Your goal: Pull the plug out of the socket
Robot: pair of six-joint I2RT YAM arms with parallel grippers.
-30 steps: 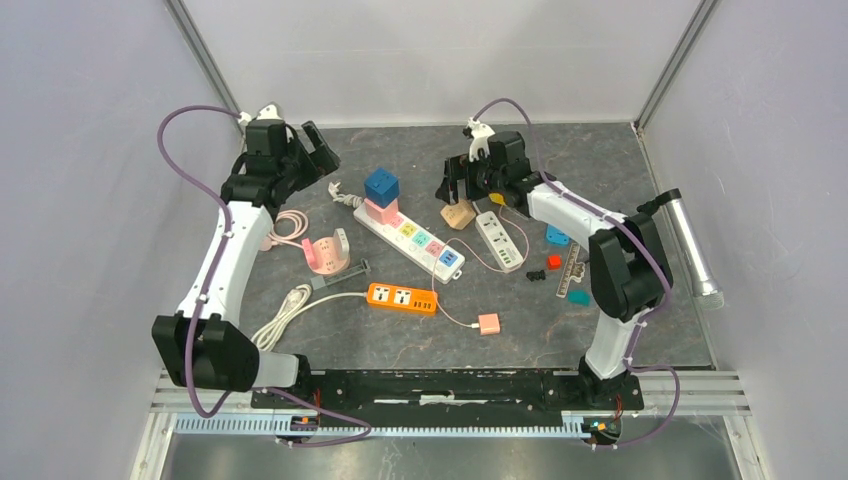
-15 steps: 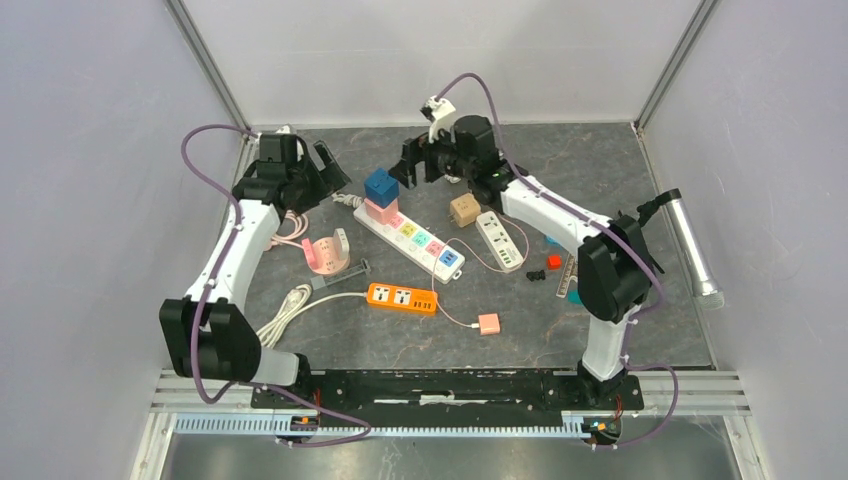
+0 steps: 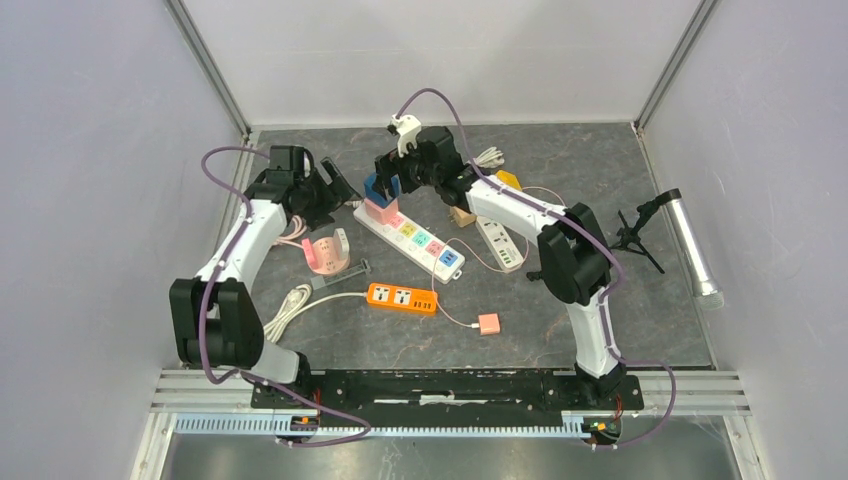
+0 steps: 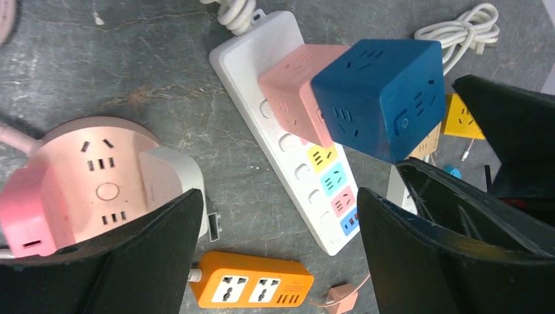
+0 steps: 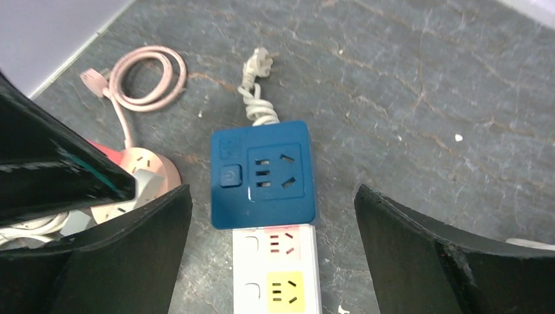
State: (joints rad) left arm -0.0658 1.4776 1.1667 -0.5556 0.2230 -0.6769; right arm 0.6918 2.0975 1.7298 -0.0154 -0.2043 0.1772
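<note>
Item: blue cube plug (image 3: 381, 186) (image 5: 263, 173) (image 4: 379, 98), sitting directly beneath the right gripper (image 3: 390, 176) (image 5: 272, 190), between its two fingers and touching neither; bare gaps are showing on both sides in the right wrist view. The right gripper is standing wide, holding nothing. The plug is resting seated on a pink cube adapter (image 4: 298, 88) (image 3: 378, 211), which is itself sitting plugged into the end socket of the white power strip (image 4: 307, 176) (image 3: 415, 240) (image 5: 278, 275). The strip is running back under the right gripper toward its wrist. Just beyond the plug, past the fingertips, the strip's white cord is lying bundled on the grey table (image 5: 419, 78), and a coiled pink cable (image 5: 147, 75) is lying farther out to one side. The left gripper (image 3: 335, 190) (image 4: 278, 196) is hanging near the strip on the other side of the plug, jaws also wide and holding nothing; the strip is passing through the gap between its fingers. A round pink socket hub (image 4: 98, 176) (image 3: 328, 252) is lying partly behind one of its fingers, and an orange power strip (image 4: 252, 288) (image 3: 402, 298) is lying back toward its wrist.
</note>
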